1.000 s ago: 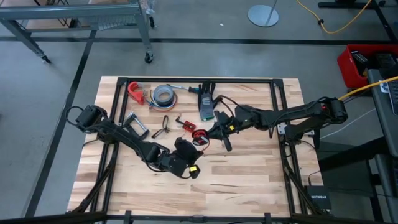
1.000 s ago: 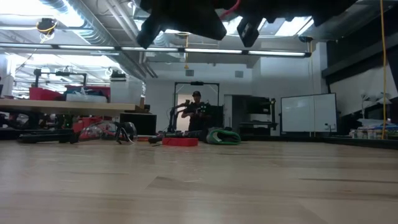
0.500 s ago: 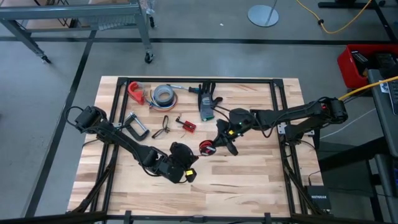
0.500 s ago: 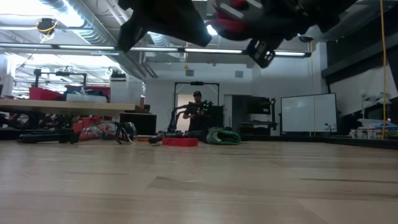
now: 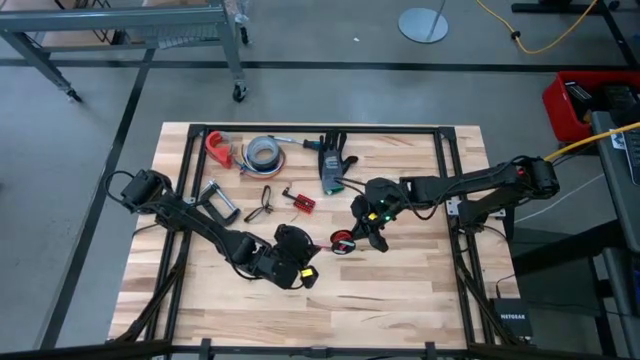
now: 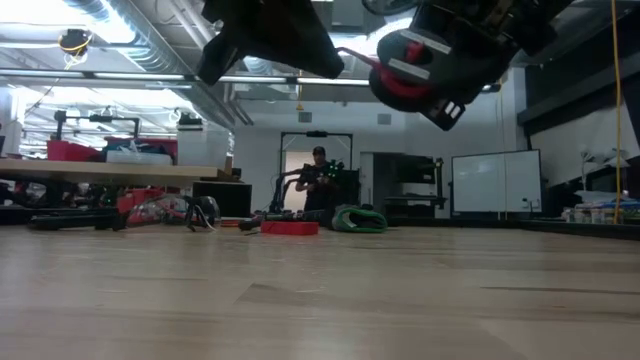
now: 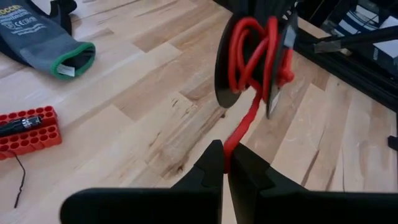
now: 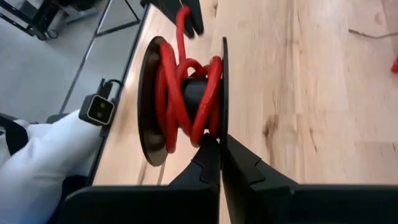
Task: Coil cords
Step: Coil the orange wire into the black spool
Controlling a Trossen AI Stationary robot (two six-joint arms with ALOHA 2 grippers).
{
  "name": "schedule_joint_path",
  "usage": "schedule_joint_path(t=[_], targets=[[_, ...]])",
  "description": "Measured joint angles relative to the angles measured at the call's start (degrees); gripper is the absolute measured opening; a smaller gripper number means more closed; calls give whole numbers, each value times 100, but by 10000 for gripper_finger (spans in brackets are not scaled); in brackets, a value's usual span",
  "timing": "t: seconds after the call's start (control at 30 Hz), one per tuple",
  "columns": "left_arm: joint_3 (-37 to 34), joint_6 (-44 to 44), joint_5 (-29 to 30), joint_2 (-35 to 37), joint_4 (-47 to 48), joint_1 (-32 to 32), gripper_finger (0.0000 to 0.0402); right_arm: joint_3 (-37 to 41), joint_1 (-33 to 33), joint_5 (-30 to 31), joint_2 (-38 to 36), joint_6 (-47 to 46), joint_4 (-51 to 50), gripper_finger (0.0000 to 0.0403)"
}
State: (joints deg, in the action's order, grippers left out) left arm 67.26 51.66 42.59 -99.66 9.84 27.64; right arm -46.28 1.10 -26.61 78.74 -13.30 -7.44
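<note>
A red cord (image 7: pixel 249 59) is wound loosely round the hub of a black two-flanged spool (image 8: pixel 186 99), which hangs above the table's middle (image 5: pixel 342 243). My right gripper (image 8: pixel 221 142) comes from the right and is shut on the spool. My left gripper (image 7: pixel 227 149) is just left and nearer of the spool (image 5: pixel 318 258), shut on the cord's free length. In the low view the spool (image 6: pixel 420 60) shows high above the wood. A thin black lead with a red-and-black piece (image 5: pixel 298 202) lies flat on the table farther back. My left gripper pinches the free length of the red cord (image 7: pixel 235 138) between its two fingertips, a short way from the spool. The fingers slant down toward the spool, in line with the cord. The cord runs nearly straight from them up to the spool, clear of the table. My right gripper pinches the rim of one black flange (image 8: pixel 222 132) between its two fingertips. The fingers come from the table's right side, slanting down. The spool is lifted clear of the table, its flanges edge-on to the fingers.
At the back of the table lie a grey glove with a green cuff (image 5: pixel 332 170), a grey tape roll (image 5: pixel 262 152) and a red clamp (image 5: pixel 217 148). A metal clamp (image 5: pixel 215 202) sits at the left. The black frame rail (image 5: pixel 452 170) borders the wood.
My right gripper has tipped downward and sunk, carrying the spool toward the table's near edge and a little right; the spool has dropped into the low view. The red cord stays strung between the spool and my left gripper.
</note>
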Motion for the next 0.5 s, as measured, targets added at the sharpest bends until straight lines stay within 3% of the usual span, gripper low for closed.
schedule_joint_path(t=[0.5], targets=[[0, -850, -193, 178, -732, -328, 1, 0, 7, -259, 0, 333, -203, 3]])
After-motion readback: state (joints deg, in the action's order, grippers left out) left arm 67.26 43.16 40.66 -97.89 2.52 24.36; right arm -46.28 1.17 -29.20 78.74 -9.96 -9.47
